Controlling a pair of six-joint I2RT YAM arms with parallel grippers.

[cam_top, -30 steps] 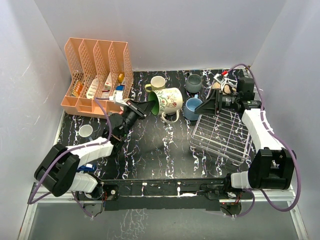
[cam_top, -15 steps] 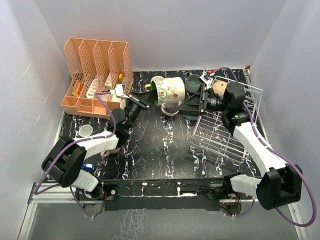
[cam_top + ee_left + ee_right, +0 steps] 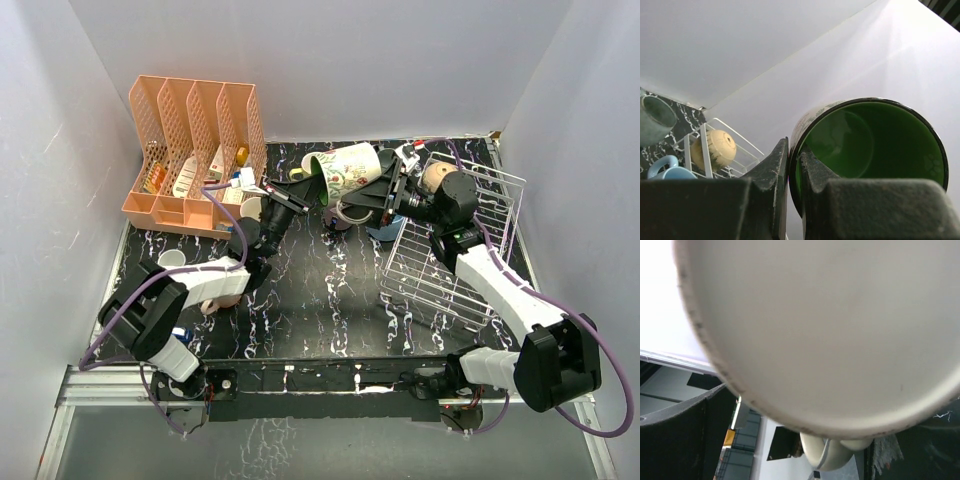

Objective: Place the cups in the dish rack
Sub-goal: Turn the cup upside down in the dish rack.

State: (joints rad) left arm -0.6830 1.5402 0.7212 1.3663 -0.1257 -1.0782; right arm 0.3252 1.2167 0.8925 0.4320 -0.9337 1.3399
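Observation:
A cream floral cup with a green inside [image 3: 350,170] hangs tilted in the air above the table's far middle. My left gripper [image 3: 305,190] is shut on its rim, one finger inside and one outside [image 3: 792,150], with the green interior [image 3: 875,145] beside them. My right gripper [image 3: 385,195] is open at the cup's base. That pale base [image 3: 830,330] fills the right wrist view, with a dark finger [image 3: 685,440] standing apart from it on the left. The wire dish rack [image 3: 450,265] lies at the right, holding a tan cup [image 3: 432,178].
A peach slotted organizer [image 3: 195,150] stands at the back left. A white cup [image 3: 172,262] sits by the left arm, and a light blue cup [image 3: 385,230] lies under the raised cup beside the rack. The left wrist view shows a grey cup [image 3: 655,120].
My left arm has lifted the floral cup up and to the right. My right arm has swung left from over the rack to the cup's base.

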